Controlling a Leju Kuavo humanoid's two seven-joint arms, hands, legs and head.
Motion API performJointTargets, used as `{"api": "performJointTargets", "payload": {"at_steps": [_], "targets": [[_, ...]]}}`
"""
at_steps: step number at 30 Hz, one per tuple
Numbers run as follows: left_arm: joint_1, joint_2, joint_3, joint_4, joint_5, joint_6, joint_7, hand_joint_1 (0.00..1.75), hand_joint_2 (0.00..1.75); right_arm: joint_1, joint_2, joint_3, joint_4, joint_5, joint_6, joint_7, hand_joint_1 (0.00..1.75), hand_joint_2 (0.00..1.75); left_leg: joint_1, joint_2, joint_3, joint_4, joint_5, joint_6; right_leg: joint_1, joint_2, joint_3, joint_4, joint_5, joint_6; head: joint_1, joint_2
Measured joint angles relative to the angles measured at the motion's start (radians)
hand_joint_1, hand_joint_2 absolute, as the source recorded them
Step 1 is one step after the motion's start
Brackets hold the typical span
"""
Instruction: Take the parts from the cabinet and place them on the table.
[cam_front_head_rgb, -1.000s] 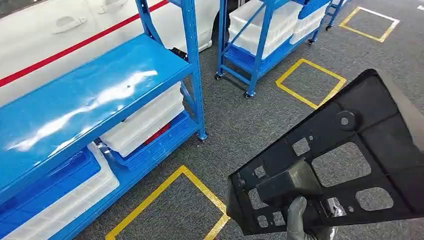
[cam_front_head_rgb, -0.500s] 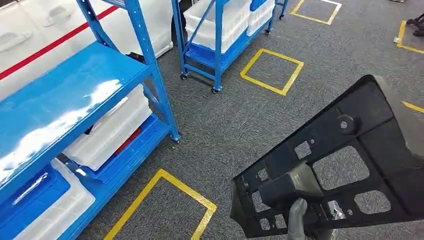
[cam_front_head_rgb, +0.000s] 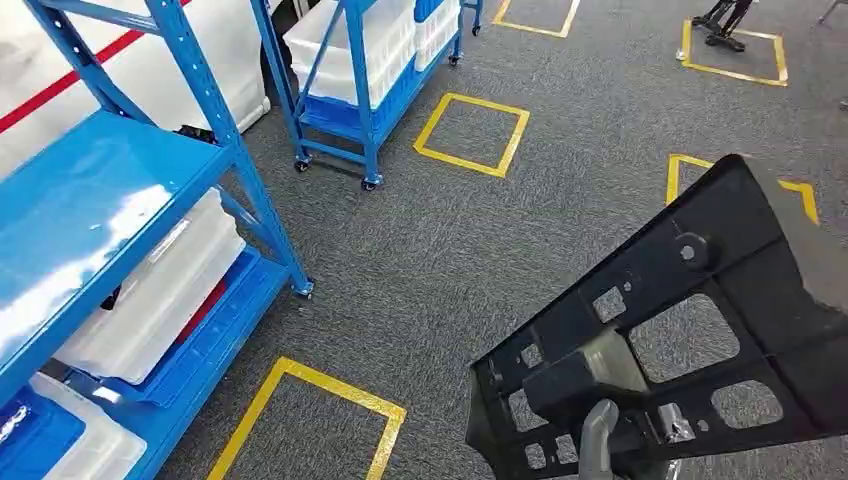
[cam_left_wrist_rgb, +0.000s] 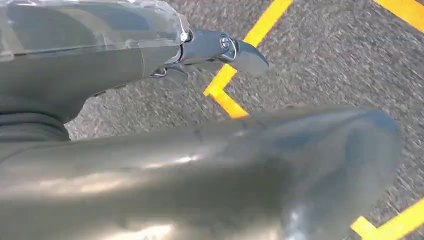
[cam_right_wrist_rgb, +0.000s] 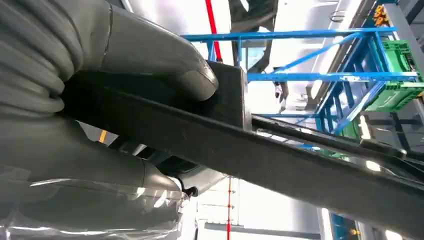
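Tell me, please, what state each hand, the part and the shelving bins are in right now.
black panel part: held up over the carpet, tilted
right hand: grips the part, fingers around its edge
left hand: holds nothing visible
white bins: resting on the blue shelving

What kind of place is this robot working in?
Probably a factory or warehouse floor: blue steel racks holding white plastic bins, and yellow taped squares marked on grey carpet.

The shelving rack (cam_front_head_rgb: 120, 200) stands at the left, with bins (cam_front_head_rgb: 150, 290) on its lower shelves. A wheeled cart (cam_front_head_rgb: 365, 70) stands behind it. The held part (cam_front_head_rgb: 690, 330) is at the right, above the floor squares (cam_front_head_rgb: 472, 132).
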Motion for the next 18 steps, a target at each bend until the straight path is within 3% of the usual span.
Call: {"api": "performJointTargets", "payload": {"at_steps": [1, 2, 3, 4, 5, 6, 7, 8, 9, 10, 11, 14, 15, 16, 17, 18], "targets": [[0.001, 0.000, 0.000, 0.000, 0.000, -0.001, 0.000, 0.00, 0.00, 0.003, 0.000, 0.000, -0.001, 0.000, 0.000, -0.001, 1.75, 1.75, -0.004, 0.017, 0.000, -0.003, 0.005, 0.007, 0.003, -0.065, -0.013, 0.025, -0.026, -0.002, 0.000, 0.000], [0.001, 0.000, 0.000, 0.000, 0.000, -0.002, 0.000, 0.00, 0.00, 0.003, 0.001, 0.000, -0.002, 0.000, 0.000, 0.000, 1.75, 1.75, -0.006, 0.029, -0.004, -0.003, 0.008, 0.012, 0.004, -0.101, -0.040, 0.080, -0.070, 0.000, 0.003, 0.000], [0.004, 0.001, 0.000, 0.000, 0.000, -0.003, 0.003, 0.00, 0.00, 0.002, 0.001, -0.001, -0.002, 0.000, 0.000, 0.000, 1.75, 1.75, -0.010, 0.046, -0.010, -0.003, 0.009, 0.014, 0.004, -0.119, -0.076, 0.162, -0.117, 0.005, 0.003, 0.000], [0.007, 0.001, 0.000, 0.000, 0.000, -0.003, 0.005, 0.00, 0.00, 0.003, 0.001, -0.001, -0.002, 0.000, 0.000, 0.000, 1.75, 1.75, -0.012, 0.063, -0.015, -0.003, 0.011, 0.016, 0.003, -0.123, -0.109, 0.240, -0.154, 0.009, 0.003, 0.000], [0.008, 0.001, 0.000, 0.000, -0.002, -0.003, 0.007, 0.00, 0.00, 0.004, 0.002, -0.001, -0.002, 0.000, 0.001, 0.000, 1.75, 1.75, -0.014, 0.080, -0.021, -0.001, 0.012, 0.015, 0.002, -0.125, -0.131, 0.299, -0.173, 0.012, 0.003, 0.000], [0.009, 0.000, 0.000, 0.000, -0.002, -0.003, 0.008, 0.00, 0.00, 0.007, 0.002, -0.002, -0.002, 0.000, 0.001, 0.000, 1.75, 1.75, -0.015, 0.096, -0.023, 0.000, 0.012, 0.015, 0.002, -0.127, -0.126, 0.307, -0.167, 0.014, 0.003, 0.000], [0.008, 0.000, 0.000, 0.000, -0.003, -0.003, 0.009, 0.00, 0.00, 0.009, 0.002, -0.002, -0.002, 0.000, 0.001, 0.000, 1.75, 1.75, -0.015, 0.111, -0.024, 0.000, 0.012, 0.014, 0.002, -0.131, -0.096, 0.266, -0.142, 0.014, 0.003, 0.000], [0.007, 0.000, 0.000, 0.000, -0.003, -0.003, 0.009, 0.00, 0.00, 0.009, 0.002, -0.002, -0.002, 0.000, 0.001, 0.000, 1.75, 1.75, -0.015, 0.124, -0.023, 0.000, 0.012, 0.013, 0.002, -0.138, -0.045, 0.190, -0.107, 0.012, 0.003, 0.000], [0.005, -0.001, 0.000, 0.000, -0.004, -0.004, 0.009, 0.00, 0.00, 0.010, 0.002, -0.002, -0.002, 0.000, 0.002, 0.000, 1.75, 1.75, -0.015, 0.136, -0.021, 0.001, 0.011, 0.012, 0.003, -0.157, 0.020, 0.085, -0.071, 0.008, 0.003, 0.000], [0.004, -0.001, -0.001, 0.000, -0.005, -0.005, 0.009, 0.00, 0.00, 0.010, 0.003, -0.002, -0.003, -0.001, 0.008, 0.000, 1.75, 1.75, -0.016, 0.146, -0.015, 0.002, 0.010, 0.008, 0.007, -0.207, 0.072, 0.000, -0.059, 0.000, 0.003, 0.000], [0.005, -0.001, -0.001, 0.000, -0.006, -0.005, 0.009, 0.00, 0.00, 0.010, 0.003, -0.002, -0.003, -0.006, 0.014, 0.000, 1.75, 1.75, -0.023, 0.156, -0.016, 0.006, 0.005, -0.001, 0.017, -0.224, 0.075, -0.017, -0.066, -0.011, 0.002, 0.000], [-0.003, -0.001, -0.002, 0.000, -0.012, -0.005, 0.010, 0.00, 0.00, 0.015, 0.006, -0.004, -0.005, -0.021, 0.036, 0.000, 1.75, 1.75, -0.020, 0.183, -0.008, 0.002, 0.007, -0.016, 0.022, -0.185, 0.066, -0.017, -0.062, -0.025, 0.002, 0.000], [-0.005, -0.001, -0.003, 0.000, -0.012, -0.006, 0.010, 0.00, 0.00, 0.017, 0.008, -0.005, -0.006, -0.023, 0.039, 0.000, 1.75, 1.75, -0.021, 0.185, -0.007, 0.004, 0.002, -0.024, 0.013, -0.171, 0.068, -0.028, -0.053, -0.036, 0.002, 0.000], [-0.005, -0.001, -0.003, 0.000, -0.013, -0.006, 0.011, 0.00, 0.00, 0.020, 0.011, -0.006, -0.008, -0.024, 0.041, 0.000, 1.75, 1.75, -0.014, 0.130, -0.013, 0.019, -0.012, -0.032, 0.010, -0.164, 0.068, -0.032, -0.048, -0.040, 0.002, 0.000], [-0.003, -0.001, -0.003, 0.000, -0.013, -0.006, 0.011, 0.00, 0.00, 0.019, 0.014, -0.007, -0.008, -0.025, 0.043, 0.000, 1.75, 1.75, -0.012, 0.079, -0.034, 0.069, -0.053, -0.034, 0.010, -0.153, 0.064, -0.032, -0.044, -0.047, 0.000, 0.000], [-0.001, -0.001, -0.003, 0.000, -0.014, -0.006, 0.011, 0.00, 0.00, 0.018, 0.016, -0.007, -0.008, -0.026, 0.046, 0.000, 1.75, 1.75, -0.010, 0.057, -0.066, 0.143, -0.098, -0.036, 0.010, -0.142, 0.060, -0.031, -0.042, -0.051, 0.000, 0.000]]}}
